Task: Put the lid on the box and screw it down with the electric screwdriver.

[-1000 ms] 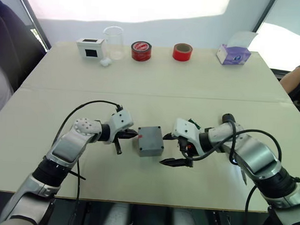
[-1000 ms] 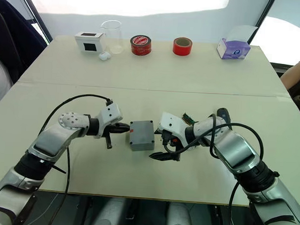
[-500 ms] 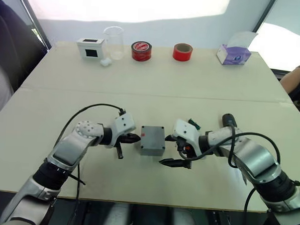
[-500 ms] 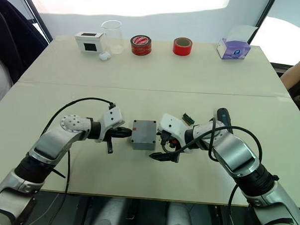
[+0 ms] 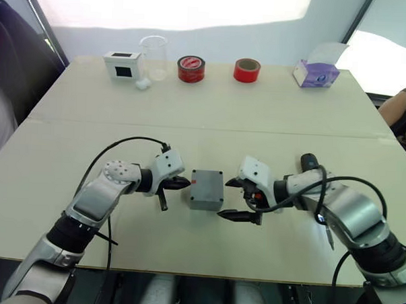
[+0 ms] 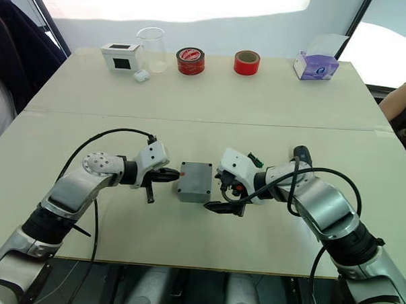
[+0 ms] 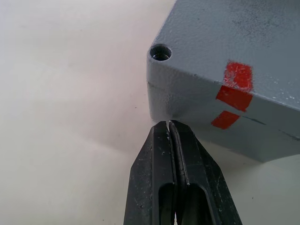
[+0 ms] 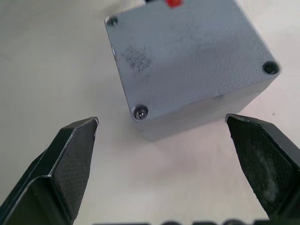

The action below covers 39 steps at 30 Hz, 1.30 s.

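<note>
Box [image 5: 207, 189]: mid-table, lid [image 8: 187, 56] already seated on top.
Left gripper [image 5: 180, 185]: clenched, touching the box's left side.
Right gripper [image 5: 233, 199]: spread wide, just right of the box.

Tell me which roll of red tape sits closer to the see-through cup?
The red tape roll with the black-and-white label on top, beside the clear plastic cup. The other one, the plain red tape roll with a brown cardboard core, stands farther toward the purple tissue box.

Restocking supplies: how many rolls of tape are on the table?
2, both along the table's far edge: a red-and-black roll beside the clear beaker, and a red roll to its right.
</note>
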Available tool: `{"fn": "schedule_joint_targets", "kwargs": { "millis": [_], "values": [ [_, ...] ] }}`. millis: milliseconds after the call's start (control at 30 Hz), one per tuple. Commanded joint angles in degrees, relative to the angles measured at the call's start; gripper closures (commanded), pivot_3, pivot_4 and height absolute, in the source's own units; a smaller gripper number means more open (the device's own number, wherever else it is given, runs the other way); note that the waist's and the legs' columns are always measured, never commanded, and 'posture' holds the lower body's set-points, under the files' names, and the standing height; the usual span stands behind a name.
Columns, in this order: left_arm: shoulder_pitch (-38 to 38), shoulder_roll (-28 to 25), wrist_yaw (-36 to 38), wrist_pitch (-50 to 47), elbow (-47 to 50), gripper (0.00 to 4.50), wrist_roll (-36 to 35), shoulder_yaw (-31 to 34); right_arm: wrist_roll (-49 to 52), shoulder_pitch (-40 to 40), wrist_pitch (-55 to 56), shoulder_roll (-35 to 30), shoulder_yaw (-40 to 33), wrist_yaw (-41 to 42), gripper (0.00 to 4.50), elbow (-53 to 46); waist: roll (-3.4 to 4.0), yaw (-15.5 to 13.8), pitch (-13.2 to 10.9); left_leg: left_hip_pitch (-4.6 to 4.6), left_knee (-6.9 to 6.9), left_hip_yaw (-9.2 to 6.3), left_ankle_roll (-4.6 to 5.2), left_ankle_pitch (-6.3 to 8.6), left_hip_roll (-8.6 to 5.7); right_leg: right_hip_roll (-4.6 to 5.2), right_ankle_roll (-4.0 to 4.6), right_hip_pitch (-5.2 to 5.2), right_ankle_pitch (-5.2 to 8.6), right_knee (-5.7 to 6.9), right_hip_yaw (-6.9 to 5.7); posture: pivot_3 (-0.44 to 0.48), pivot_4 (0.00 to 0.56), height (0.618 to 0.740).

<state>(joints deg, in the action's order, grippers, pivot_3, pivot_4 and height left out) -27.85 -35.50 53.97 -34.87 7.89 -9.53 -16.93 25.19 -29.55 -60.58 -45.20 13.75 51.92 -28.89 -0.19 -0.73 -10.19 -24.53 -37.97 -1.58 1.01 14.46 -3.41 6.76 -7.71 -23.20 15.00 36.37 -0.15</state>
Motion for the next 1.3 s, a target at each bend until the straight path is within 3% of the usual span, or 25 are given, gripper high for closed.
{"fn": "schedule_joint_targets", "kwargs": {
  "millis": [33,167,367,467,633,1300],
  "values": [
    [0.2,-3.8,2.4,-0.9,3.4,4.5,-3.3,5.7,5.9,0.6,-4.1,-3.1,-12.4,0.2,0.02,-3.8,0.0,0.0,0.0,0.0,0.0,0.0,0.0,0.0,0.0,0.0,0.0,0.0,0.0,0.0,0.0,0.0,0.15,0.74],
    [2.0,-7.3,6.6,-3.3,8.6,4.5,-9.0,9.1,7.9,4.0,-5.6,-4.0,-20.0,-2.1,0.02,-3.3,0.0,0.0,0.0,0.0,0.03,-0.01,0.01,0.01,0.04,0.0,0.0,0.01,0.0,-0.04,0.0,0.0,0.15,0.74],
    [2.3,-9.6,9.2,-7.3,15.7,4.5,-15.3,10.9,5.0,14.5,-0.5,-4.0,-21.8,-5.3,0.02,-1.5,0.0,0.0,0.0,0.0,0.04,0.0,0.03,0.02,0.02,0.06,0.0,0.07,0.0,-0.06,0.0,0.0,0.15,0.74],
    [1.9,-10.4,9.0,-7.7,16.3,4.5,-15.8,10.3,3.9,17.2,2.1,-3.1,-20.6,-6.9,0.7,-0.9,0.03,0.1,0.0,0.02,0.04,0.01,0.02,0.02,0.03,0.05,0.0,0.06,0.0,-0.06,0.01,0.0,0.15,0.74],
    [1.5,-10.3,8.6,-7.5,15.8,4.5,-15.7,9.7,2.7,18.1,5.5,-2.6,-19.1,-8.2,2.44,0.9,0.02,0.1,0.0,0.02,0.04,0.02,0.02,0.02,0.04,0.01,0.0,0.05,0.0,-0.05,0.0,0.0,0.15,0.74],
    [2.1,-10.0,6.8,-6.6,14.9,4.5,-15.2,9.4,1.0,17.0,9.8,-2.8,-15.5,-8.2,2.44,5.1,0.02,0.0,0.0,0.02,0.03,0.02,0.03,0.01,0.03,-0.01,0.0,0.08,0.0,-0.05,0.0,0.0,0.15,0.74]
  ]
}}
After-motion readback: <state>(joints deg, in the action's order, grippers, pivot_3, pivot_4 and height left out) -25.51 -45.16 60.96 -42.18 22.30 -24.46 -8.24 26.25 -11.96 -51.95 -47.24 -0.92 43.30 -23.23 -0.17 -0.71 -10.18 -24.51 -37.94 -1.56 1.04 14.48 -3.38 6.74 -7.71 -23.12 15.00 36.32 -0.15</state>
